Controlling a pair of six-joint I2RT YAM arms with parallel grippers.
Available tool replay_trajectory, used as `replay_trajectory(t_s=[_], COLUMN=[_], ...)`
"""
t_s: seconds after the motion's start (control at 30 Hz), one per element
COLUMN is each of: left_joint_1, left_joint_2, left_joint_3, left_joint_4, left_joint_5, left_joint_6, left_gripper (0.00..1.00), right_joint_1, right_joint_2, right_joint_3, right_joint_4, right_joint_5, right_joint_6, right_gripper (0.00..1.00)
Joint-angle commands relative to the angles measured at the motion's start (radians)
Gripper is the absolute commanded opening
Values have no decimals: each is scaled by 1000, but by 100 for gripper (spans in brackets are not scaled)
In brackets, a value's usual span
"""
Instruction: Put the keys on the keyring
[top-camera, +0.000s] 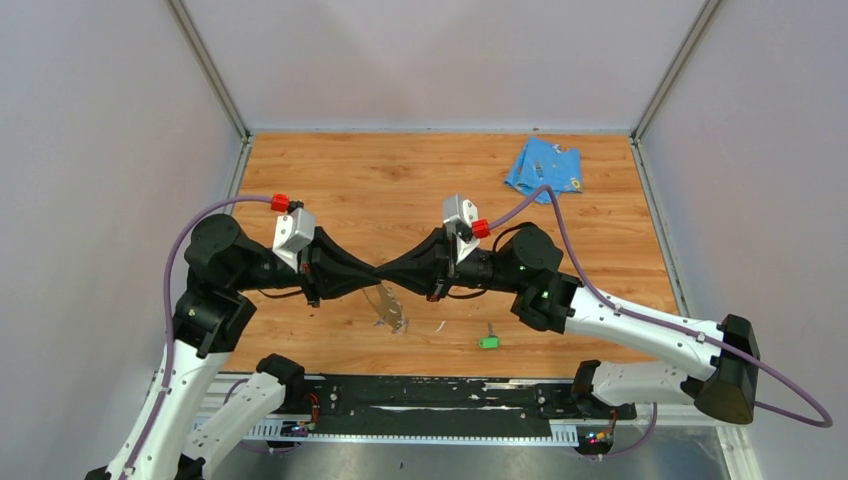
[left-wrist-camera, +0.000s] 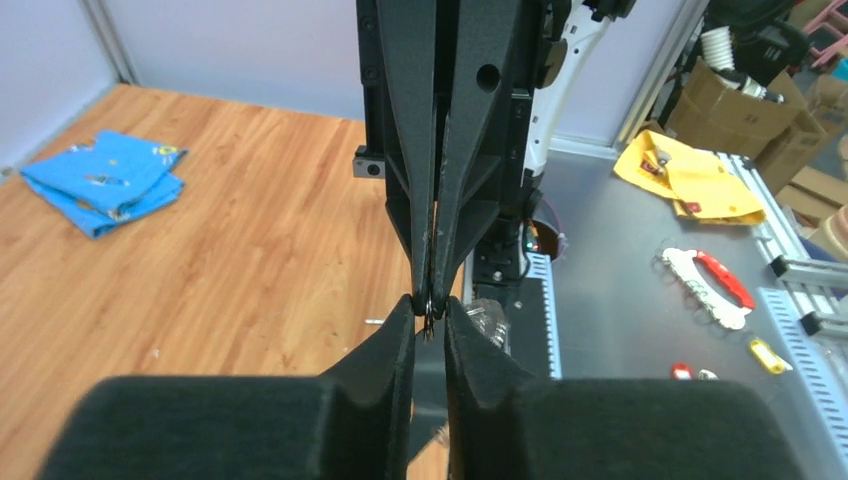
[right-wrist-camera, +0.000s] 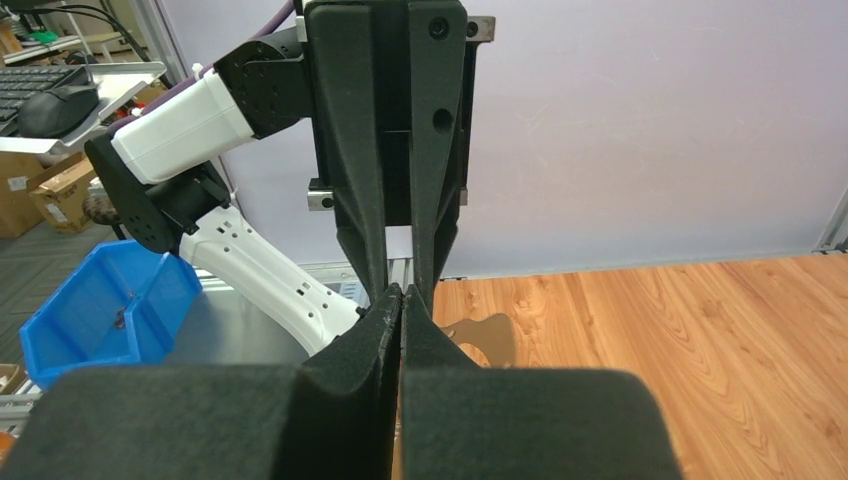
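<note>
Keyring (top-camera: 391, 306) is hanging just beneath the point where both grippers are meeting tip to tip; which gripper is carrying it cannot be told; the right gripper (right-wrist-camera: 401, 295) is staying-free of any gap, jaws clenched; the left gripper (left-wrist-camera: 429, 315) is showing jaws narrowly apart, facing the right gripper's tips; the green key (top-camera: 488, 342) is lying on the desk (top-camera: 350, 180), near the right gripper, apart from it; a light-blue cloth (top-camera: 543, 168) is lying well beyond the right gripper.
</note>
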Motion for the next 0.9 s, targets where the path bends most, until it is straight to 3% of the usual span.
replay_trajectory(t_s=[0.0, 0.03, 0.37, 0.4, 0.67, 0.87], left_joint_1=[-7, -7, -7, -7, -7, -7], left_joint_2=[-3, -2, -4, -3, 6, -1], left_joint_3=[-4, -4, 11, 12, 18, 16], left_joint_4=[3, -10, -130, -130, -129, -104], left_joint_5=[22, 21, -25, -50, -212, -299], left_joint_6=[6, 18, 112, 109, 52, 9], left_gripper=[6, 0, 0, 0, 0, 0], right_joint_1=[0, 0, 0, -1, -2, -2], right_joint_2=[0, 0, -18, -17, -59, -108], right_joint_3=[44, 45, 63, 70, 77, 53], right_joint_4=[24, 25, -7, -24, -128, -223], right_joint_5=[-27, -27, -23, -23, 106, 215], right_joint_6=[4, 4, -1, 0, -18, -61], right_gripper=[0, 0, 0, 3, 59, 66])
